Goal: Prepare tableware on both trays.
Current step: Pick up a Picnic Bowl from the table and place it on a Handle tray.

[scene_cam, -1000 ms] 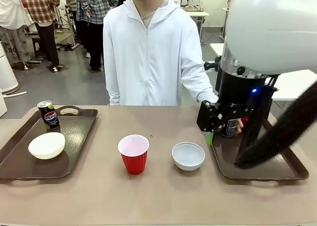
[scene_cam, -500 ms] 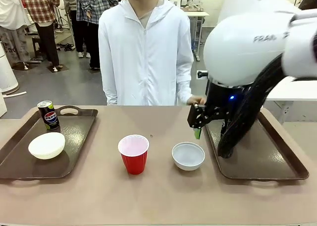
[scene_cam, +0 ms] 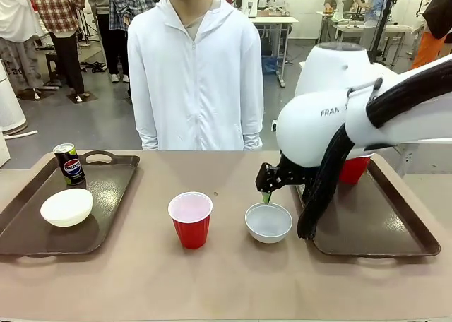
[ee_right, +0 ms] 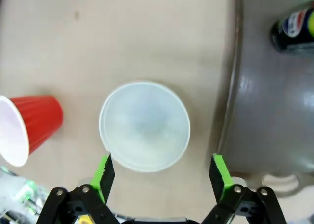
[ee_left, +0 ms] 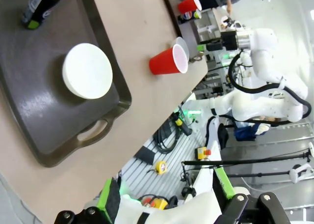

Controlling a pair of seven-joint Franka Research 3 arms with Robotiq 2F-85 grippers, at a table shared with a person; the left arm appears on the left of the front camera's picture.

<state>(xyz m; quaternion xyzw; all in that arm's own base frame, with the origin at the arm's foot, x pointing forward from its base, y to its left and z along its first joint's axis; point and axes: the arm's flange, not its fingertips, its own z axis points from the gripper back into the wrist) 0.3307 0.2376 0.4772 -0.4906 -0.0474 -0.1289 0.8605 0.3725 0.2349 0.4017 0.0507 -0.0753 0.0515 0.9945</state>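
Swinging off the right tray (scene_cam: pixel 381 230) within the last second, the right gripper (ee_right: pixel 161 161) now hangs open over the white bowl (ee_right: pixel 144 123) on the table (scene_cam: pixel 141 279) beside a red cup (scene_cam: pixel 191 223), so that bowl looks next; the left gripper (ee_left: pixel 163 187) gapes empty. Two bowls, cups, cans and trays: second bowl (scene_cam: pixel 66 207) and Pepsi can (scene_cam: pixel 68 164) on the left tray (scene_cam: pixel 113 195), second cup (scene_cam: pixel 353 170) and second can (ee_right: pixel 294 30) on the right.

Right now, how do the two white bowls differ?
The left bowl sits on the left tray; the middle bowl sits on bare table. The open right claw hangs over the middle bowl; the left bowl has a can behind it. Both are small, round, white.
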